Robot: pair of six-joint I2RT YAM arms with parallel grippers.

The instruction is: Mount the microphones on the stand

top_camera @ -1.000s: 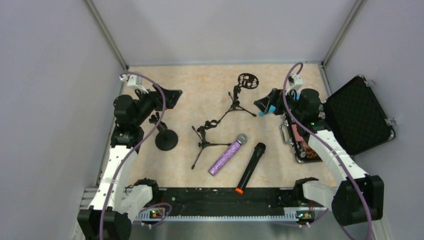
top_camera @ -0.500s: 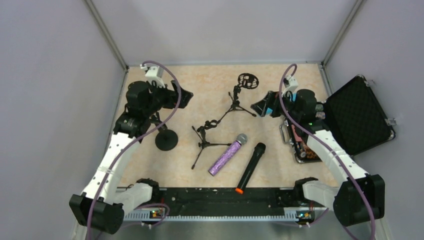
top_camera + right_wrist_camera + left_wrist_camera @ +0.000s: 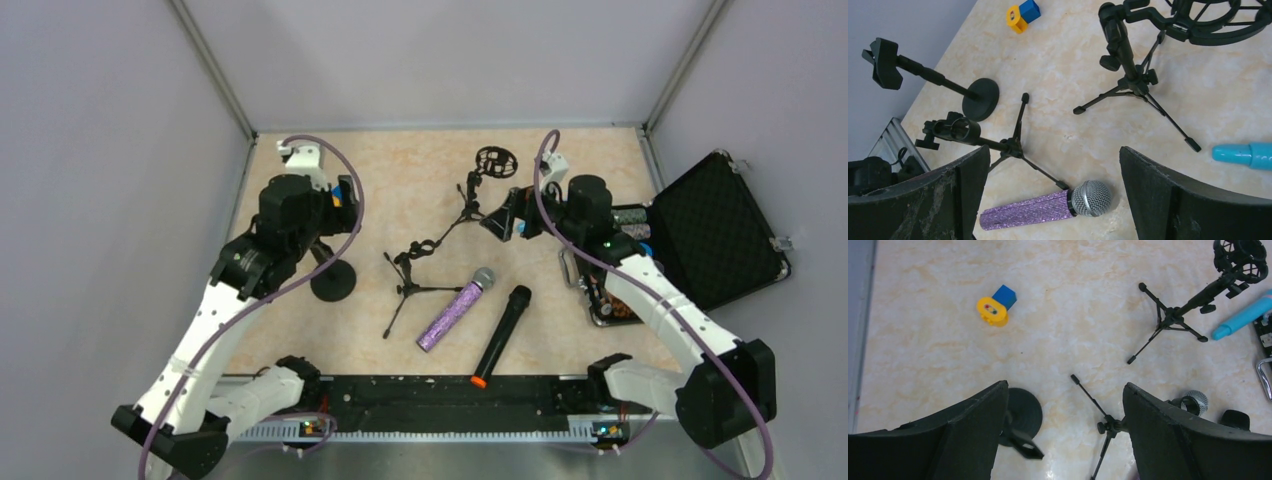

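The glittery purple microphone (image 3: 455,308) with a silver grille and the black microphone (image 3: 500,335) with an orange end lie side by side on the table. The light blue microphone (image 3: 1245,154) lies by the shock-mount tripod stand (image 3: 480,195); my right arm hides it in the top view. A clip tripod stand (image 3: 415,265) stands upright on its legs. A round-base stand (image 3: 332,278) stands upright at the left. My left gripper (image 3: 335,205) is open and empty above the round base (image 3: 1023,412). My right gripper (image 3: 498,218) is open and empty, high above the purple microphone (image 3: 1048,210).
An open black case (image 3: 715,230) with a tray of small items (image 3: 600,290) sits at the right. A yellow and blue toy block (image 3: 995,307) lies at the far left. Grey walls enclose the table on three sides.
My left arm has turned its gripper over the round-base stand. My right gripper has moved left, off the case side, toward the shock-mount stand. The microphones have not moved.
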